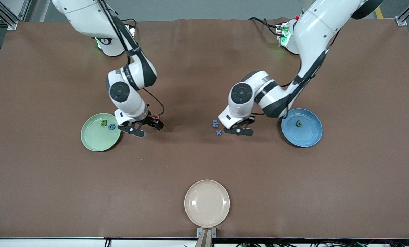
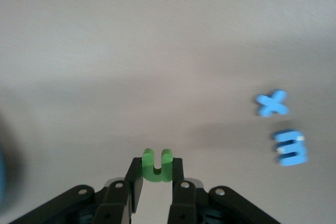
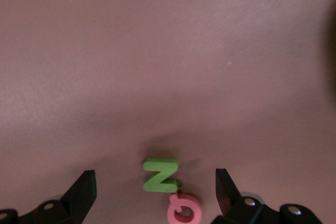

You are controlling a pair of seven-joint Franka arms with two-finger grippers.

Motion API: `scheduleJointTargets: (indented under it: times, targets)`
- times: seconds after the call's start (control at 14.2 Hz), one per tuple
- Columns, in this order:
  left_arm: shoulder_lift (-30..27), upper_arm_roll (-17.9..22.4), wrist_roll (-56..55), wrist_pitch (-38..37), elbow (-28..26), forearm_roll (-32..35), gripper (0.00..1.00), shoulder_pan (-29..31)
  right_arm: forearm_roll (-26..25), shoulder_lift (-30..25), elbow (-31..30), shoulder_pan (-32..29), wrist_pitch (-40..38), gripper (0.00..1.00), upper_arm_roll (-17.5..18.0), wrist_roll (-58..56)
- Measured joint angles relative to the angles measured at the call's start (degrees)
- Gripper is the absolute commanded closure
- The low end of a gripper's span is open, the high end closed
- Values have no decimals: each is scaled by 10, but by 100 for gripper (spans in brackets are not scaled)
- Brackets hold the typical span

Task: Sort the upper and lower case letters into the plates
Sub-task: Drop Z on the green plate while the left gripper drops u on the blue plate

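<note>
The pale green plate (image 1: 94,137) lies toward the right arm's end and holds an olive letter B (image 1: 104,122) and a blue letter G (image 1: 111,127). The blue plate (image 1: 305,135) lies toward the left arm's end and holds one green letter (image 1: 298,123). My left gripper (image 1: 238,131) (image 2: 156,176) is shut on a green letter u (image 2: 157,162), just over the table beside a blue x (image 1: 218,132) (image 2: 272,103) and a blue E (image 1: 215,123) (image 2: 290,148). My right gripper (image 1: 139,128) (image 3: 155,184) is open, low beside the green plate. A green Z (image 3: 161,174) and a pink Q (image 3: 184,211) lie between its jaws.
A cream-beige plate (image 1: 207,203) with nothing on it lies at the table's edge nearest the front camera. The brown mat (image 1: 204,161) covers the whole table.
</note>
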Motion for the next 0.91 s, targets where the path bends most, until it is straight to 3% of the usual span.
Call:
scheduleJointTargets:
  times: [0.21,0.63,0.77,0.91]
  targets:
    - [-50,-14,73,-10,-46,-1,87,86,0,30,0,24,30,5,0,8]
    - [-67,-74,190,51,-141,57,87,293,0,34,0,26,29,39,-6,20]
    - [-67,-82,231,81,-167,70,87,342,0,34,0,26,28,55,-6,23]
    - [-67,-83,258,105,-186,84,87,372,0,32,1,26,25,80,-8,23]
